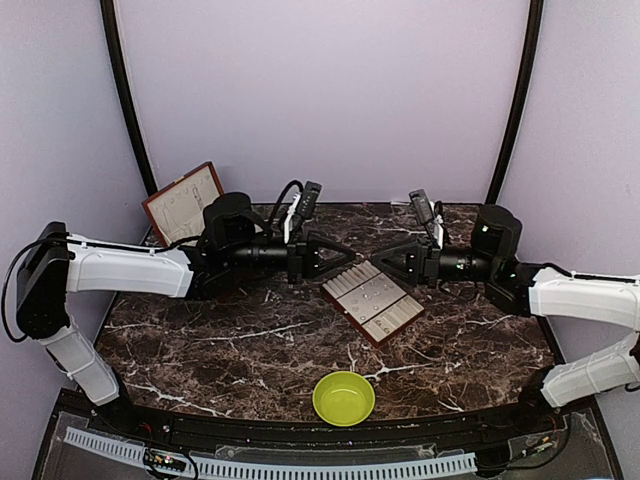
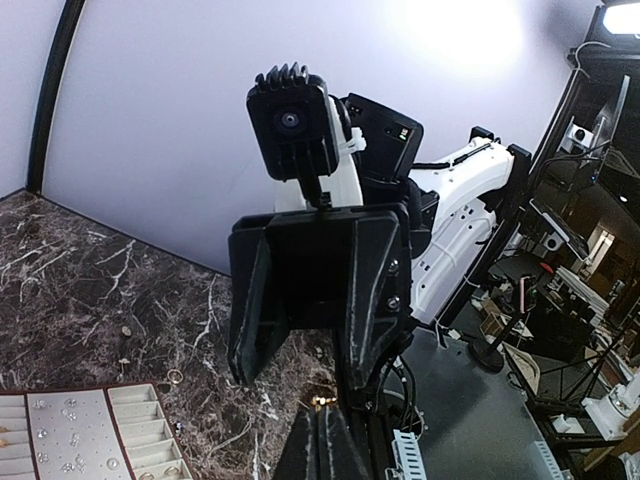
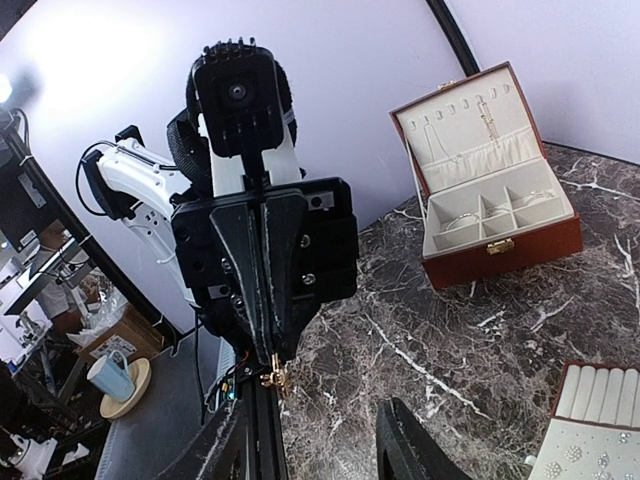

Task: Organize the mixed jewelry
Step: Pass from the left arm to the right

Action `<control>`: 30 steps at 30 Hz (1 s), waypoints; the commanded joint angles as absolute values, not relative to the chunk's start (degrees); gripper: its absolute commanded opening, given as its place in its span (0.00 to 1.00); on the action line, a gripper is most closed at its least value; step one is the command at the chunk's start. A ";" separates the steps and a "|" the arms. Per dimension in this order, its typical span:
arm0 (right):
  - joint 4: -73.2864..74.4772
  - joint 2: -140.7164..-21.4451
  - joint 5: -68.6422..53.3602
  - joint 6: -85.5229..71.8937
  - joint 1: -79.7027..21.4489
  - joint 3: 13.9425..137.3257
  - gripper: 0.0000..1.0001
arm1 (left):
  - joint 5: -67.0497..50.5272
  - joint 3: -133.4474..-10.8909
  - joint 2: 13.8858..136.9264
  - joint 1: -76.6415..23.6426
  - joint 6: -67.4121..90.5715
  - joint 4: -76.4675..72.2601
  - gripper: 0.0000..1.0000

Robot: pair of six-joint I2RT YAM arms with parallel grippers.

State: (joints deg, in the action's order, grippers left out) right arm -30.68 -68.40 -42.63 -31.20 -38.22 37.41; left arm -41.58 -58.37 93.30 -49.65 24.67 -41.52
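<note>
My left gripper [image 1: 350,257] is shut on a tiny gold jewelry piece [image 2: 321,400], held in the air above the table; the piece also shows at its tips in the right wrist view [image 3: 272,376]. My right gripper [image 1: 378,262] faces it tip to tip, open and empty, with the jaws partly open and closing. Both hover just behind the flat padded tray [image 1: 372,302]. Small sparkly studs [image 2: 70,440] lie on the tray's flat middle panel. Thin silvery hoops [image 3: 462,220] lie in the open red-brown box [image 3: 500,245].
A yellow-green bowl [image 1: 344,397] stands near the front edge. The hinged box [image 1: 183,203] stands open at the back left. A small ring [image 2: 174,376] and another tiny piece [image 2: 126,330] lie loose on the marble beside the tray.
</note>
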 commanded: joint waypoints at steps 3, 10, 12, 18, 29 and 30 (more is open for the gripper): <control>-27.89 -68.01 -42.44 -28.16 -39.71 40.51 0.37 | -43.01 -57.30 90.82 -49.45 25.86 -45.19 0.00; -31.57 -69.33 -40.35 -28.65 -41.71 40.76 0.26 | -42.56 -57.30 91.02 -49.46 26.35 -46.14 0.00; -31.66 -70.02 -40.34 -28.59 -41.98 40.99 0.23 | -42.46 -57.28 91.01 -49.47 26.43 -46.14 0.00; -32.38 -70.75 -40.34 -28.57 -42.55 41.11 0.16 | -42.20 -57.20 90.84 -49.48 26.43 -45.88 0.00; -33.44 -71.38 -40.26 -28.55 -43.07 41.33 0.03 | -41.71 -56.89 90.62 -49.48 26.65 -46.13 0.00; -33.55 -71.28 -40.18 -28.58 -43.14 41.27 0.01 | -41.63 -56.74 90.62 -49.48 26.64 -46.18 0.00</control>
State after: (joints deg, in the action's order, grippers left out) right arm -30.74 -71.16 -40.84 -28.84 -42.57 39.66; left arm -41.28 -57.58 93.06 -49.65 26.17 -44.10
